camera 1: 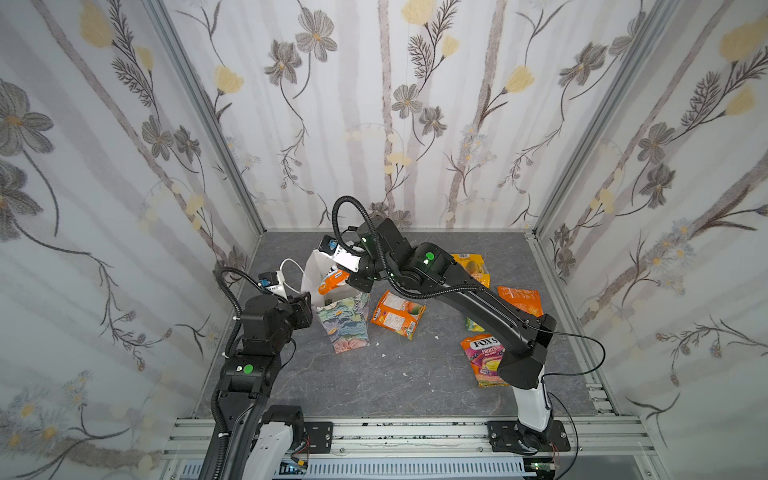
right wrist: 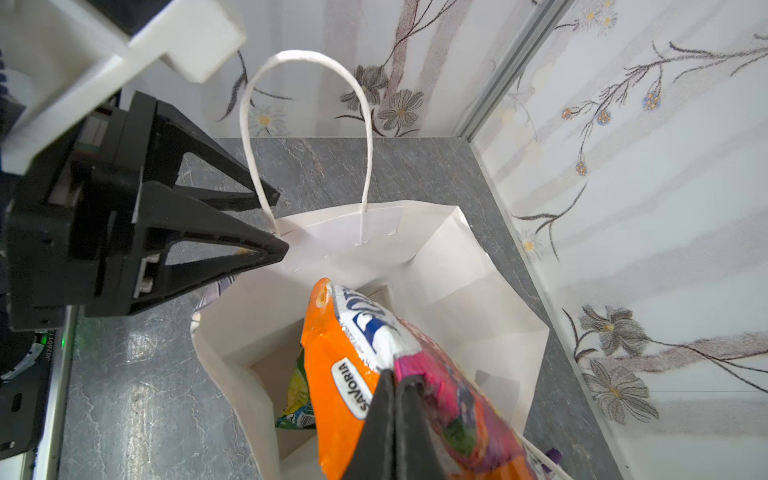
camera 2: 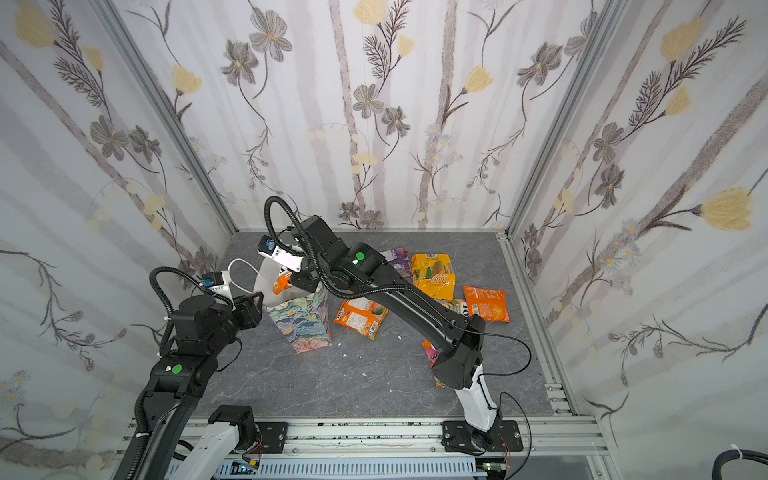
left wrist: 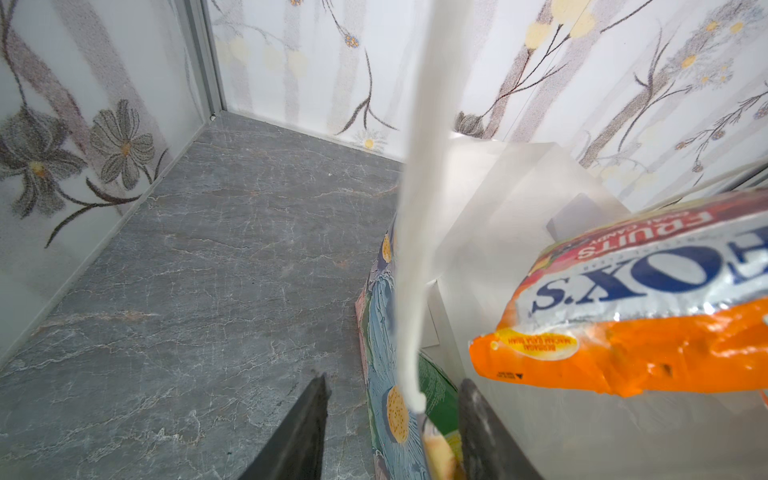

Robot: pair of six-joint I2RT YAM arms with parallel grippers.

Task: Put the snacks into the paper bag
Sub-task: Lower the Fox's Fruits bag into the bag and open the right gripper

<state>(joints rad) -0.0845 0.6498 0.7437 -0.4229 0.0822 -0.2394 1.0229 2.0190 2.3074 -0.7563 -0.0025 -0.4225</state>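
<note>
Right wrist view | FOX'S packet (right wrist: 340,374) pinched in closed right gripper (right wrist: 399,376), hanging over paper bag (right wrist: 457,266) mouth | left gripper (right wrist: 280,223) straddles bag rim, clamping unclear | both top views alone show orange packet (camera 1: 397,313) on table (camera 1: 374,386) beside bag

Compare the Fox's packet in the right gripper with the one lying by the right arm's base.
The held Fox's packet hangs on end, pinched by the shut right gripper over the open mouth of the paper bag; the lying Fox's packet rests flat on the table, ungripped. The held one is creased where pinched; the lying one is spread out, print up. Both are orange with the same Fox's label.
</note>
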